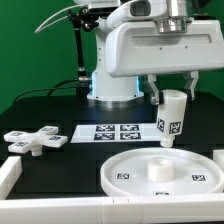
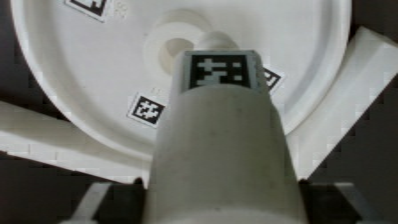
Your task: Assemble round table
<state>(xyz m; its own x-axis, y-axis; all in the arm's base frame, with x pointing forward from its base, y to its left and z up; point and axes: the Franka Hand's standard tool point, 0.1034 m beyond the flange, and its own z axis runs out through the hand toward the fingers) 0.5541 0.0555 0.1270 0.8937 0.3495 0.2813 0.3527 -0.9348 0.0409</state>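
Toward the exterior view's right, the tool [image 1: 171,96] is clamped on the upper end of the cylinder leg [image 1: 171,120], holding it nearly upright over the far part of the round disc [image 1: 135,165]. On the dark worktop [image 1: 45,108], the cross base [image 1: 33,140] lies well apart at the exterior view's left, with the marker board [image 1: 115,132] between.

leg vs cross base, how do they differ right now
The leg is a thick cylinder, the cross base a flat four-armed piece. The leg is clamped in the gripper, near upright, over the disc; the cross base lies flat on the table, untouched. Both are white with black-and-white tags.
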